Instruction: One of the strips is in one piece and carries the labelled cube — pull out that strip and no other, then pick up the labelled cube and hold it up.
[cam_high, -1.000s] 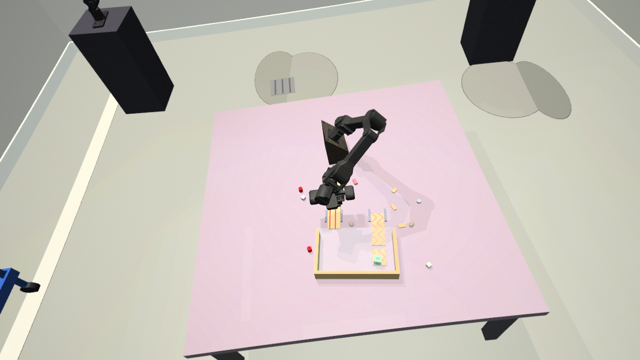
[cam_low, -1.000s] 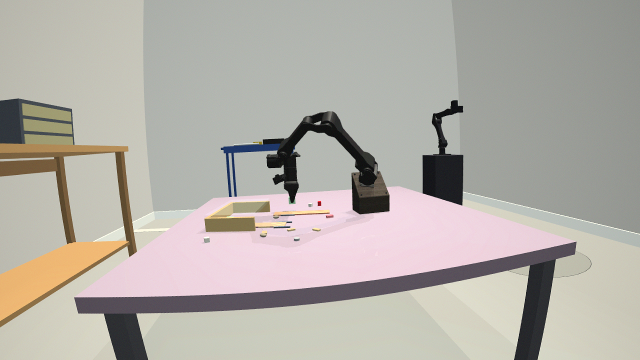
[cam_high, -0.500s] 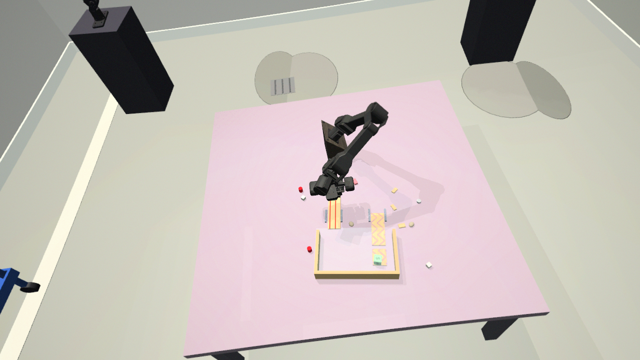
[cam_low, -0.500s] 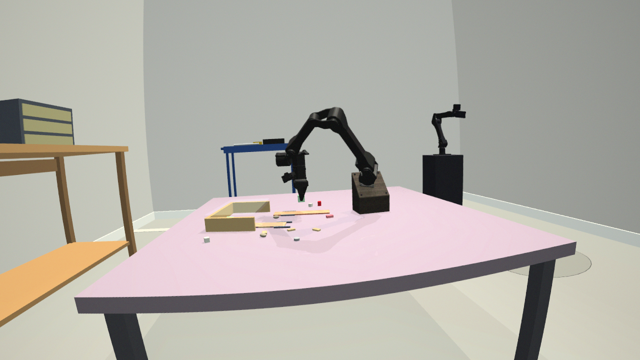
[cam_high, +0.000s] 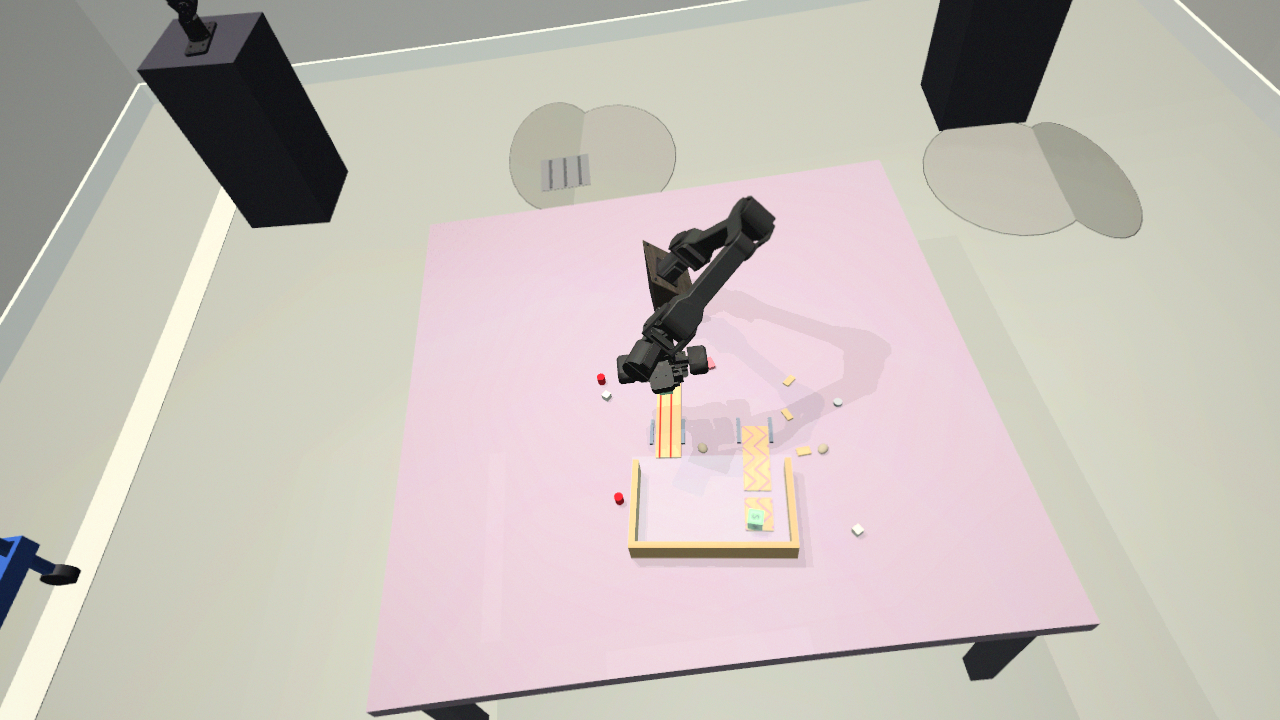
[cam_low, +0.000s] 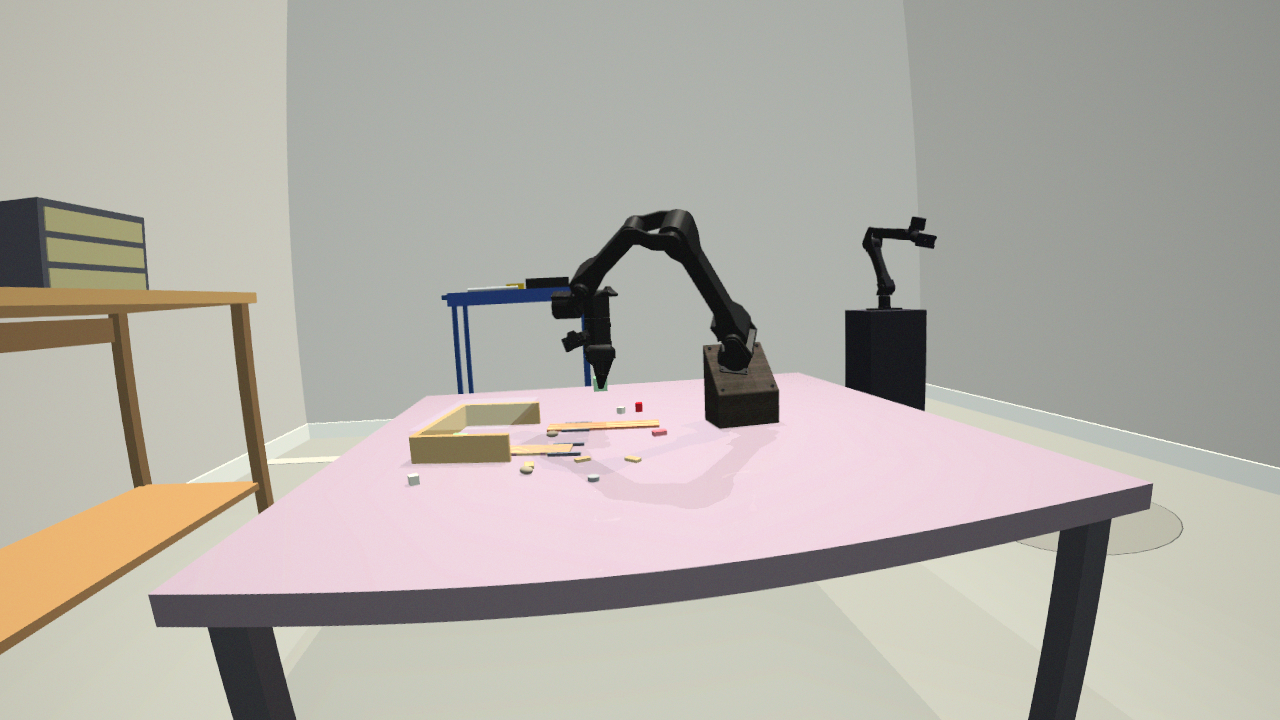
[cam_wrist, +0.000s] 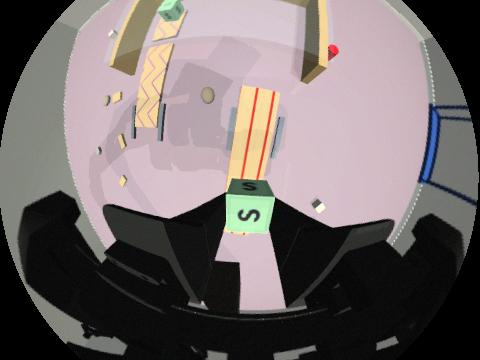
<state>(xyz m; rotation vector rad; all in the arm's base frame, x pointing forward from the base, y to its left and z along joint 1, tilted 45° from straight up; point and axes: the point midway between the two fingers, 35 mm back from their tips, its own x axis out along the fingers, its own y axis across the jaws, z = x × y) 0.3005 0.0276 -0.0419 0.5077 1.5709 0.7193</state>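
My gripper (cam_high: 663, 387) (cam_low: 600, 385) (cam_wrist: 248, 198) is shut on a light green cube marked S (cam_wrist: 249, 215) and holds it well above the table; the top view mostly hides this cube. Below it, a one-piece strip with two red lines (cam_high: 669, 428) (cam_low: 626, 424) (cam_wrist: 256, 135) lies between two guide rails, its far end at the open side of the walled frame. A zigzag strip (cam_high: 756, 461) (cam_low: 541, 449) (cam_wrist: 155, 75) is parted by a gap from a short zigzag piece (cam_high: 759, 502) (cam_wrist: 165, 31), which bears another green cube (cam_high: 755, 518) (cam_wrist: 171, 10) inside the frame.
The three-sided wooden frame (cam_high: 713, 550) (cam_low: 460, 449) (cam_wrist: 315, 40) seems to have a clear cover. A brown pebble (cam_high: 702, 447) (cam_wrist: 207, 95) lies between the strips. Red cylinders (cam_high: 601, 378) (cam_high: 618, 498), white cubes (cam_high: 605, 394) and several small tan blocks lie around.
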